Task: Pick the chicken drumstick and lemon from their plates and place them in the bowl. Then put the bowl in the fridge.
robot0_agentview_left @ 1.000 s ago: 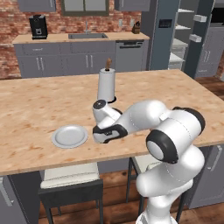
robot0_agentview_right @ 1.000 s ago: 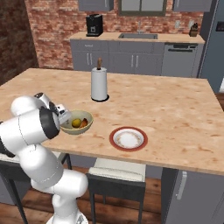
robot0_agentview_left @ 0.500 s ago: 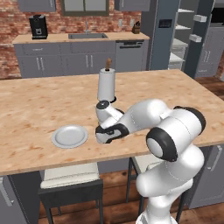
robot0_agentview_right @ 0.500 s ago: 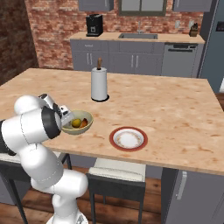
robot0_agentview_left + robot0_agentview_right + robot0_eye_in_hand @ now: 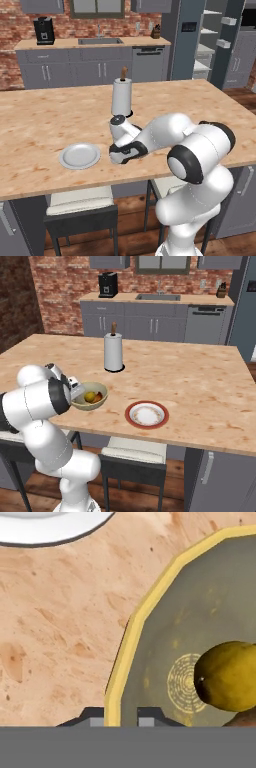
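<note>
The olive-yellow bowl (image 5: 94,404) stands near the front edge of the wooden island (image 5: 190,381). Inside it lie the lemon (image 5: 90,397) and the brown chicken drumstick (image 5: 99,396). My gripper (image 5: 76,391) is shut on the bowl's left rim. In the hand view the pale rim (image 5: 125,657) runs down between my gripper's (image 5: 121,716) two tips, with the lemon (image 5: 230,674) to the right and a bit of drumstick (image 5: 244,720) at the corner. The grey-white plate (image 5: 80,156) is bare, left of my gripper (image 5: 125,150). The red-rimmed plate (image 5: 146,414) is bare too. The fridge (image 5: 181,45) stands at the back right.
A paper towel roll (image 5: 121,96) stands upright on the island just behind the bowl. Stools (image 5: 80,205) are tucked under the island's front edge. A back counter with a sink (image 5: 100,41) and a coffee machine (image 5: 44,30) runs along the brick wall.
The jaws have gone from wide open to shut on the bowl's rim. The hand has barely shifted, and the bowl with it; the plates stay where they were.
</note>
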You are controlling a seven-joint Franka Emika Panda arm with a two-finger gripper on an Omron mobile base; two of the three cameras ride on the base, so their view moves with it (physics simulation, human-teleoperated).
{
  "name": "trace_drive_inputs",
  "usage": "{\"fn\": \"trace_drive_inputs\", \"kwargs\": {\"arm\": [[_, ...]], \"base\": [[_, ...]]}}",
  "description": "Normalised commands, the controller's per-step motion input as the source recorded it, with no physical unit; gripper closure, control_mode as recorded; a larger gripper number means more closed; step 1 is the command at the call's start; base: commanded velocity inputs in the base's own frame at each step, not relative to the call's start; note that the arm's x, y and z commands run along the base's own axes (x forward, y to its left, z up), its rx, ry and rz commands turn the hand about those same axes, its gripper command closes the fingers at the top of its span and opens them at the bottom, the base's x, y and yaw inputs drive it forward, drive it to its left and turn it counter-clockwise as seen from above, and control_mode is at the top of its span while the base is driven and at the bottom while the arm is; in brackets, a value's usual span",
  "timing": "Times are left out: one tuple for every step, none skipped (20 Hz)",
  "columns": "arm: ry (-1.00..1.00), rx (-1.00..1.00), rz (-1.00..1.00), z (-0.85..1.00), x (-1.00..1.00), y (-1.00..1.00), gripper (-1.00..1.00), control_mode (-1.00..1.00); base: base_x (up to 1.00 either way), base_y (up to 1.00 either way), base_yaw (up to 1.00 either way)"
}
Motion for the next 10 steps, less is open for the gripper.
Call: {"fn": "trace_drive_inputs", "kwargs": {"arm": [[0.0,0.03,0.03,-0.01,0.0,-0.03,1.0,-1.0],[0.0,0.09,0.0,0.0,-0.08,-0.02,1.0,-1.0],[0.0,0.13,0.0,0.12,-0.14,-0.02,1.0,-1.0],[0.0,0.12,0.0,0.33,-0.27,0.0,1.0,-1.0],[0.0,0.05,0.0,0.46,-0.24,0.0,1.0,-1.0],[0.0,0.03,0.0,0.54,-0.27,0.02,1.0,-1.0],[0.0,0.01,0.0,0.57,-0.3,0.02,1.0,-1.0],[-0.01,0.01,0.0,0.61,-0.36,0.03,1.0,-1.0],[-0.03,0.0,0.0,0.63,-0.41,0.03,1.0,-1.0],[-0.05,0.0,0.0,0.61,-0.44,0.05,1.0,-1.0]], "base": [[0.0,0.0,0.0],[0.0,0.0,0.0],[0.0,0.0,0.0],[0.0,0.0,0.0],[0.0,0.0,0.0],[0.0,0.0,0.0],[0.0,0.0,0.0],[0.0,0.0,0.0],[0.0,0.0,0.0],[0.0,0.0,0.0]]}}
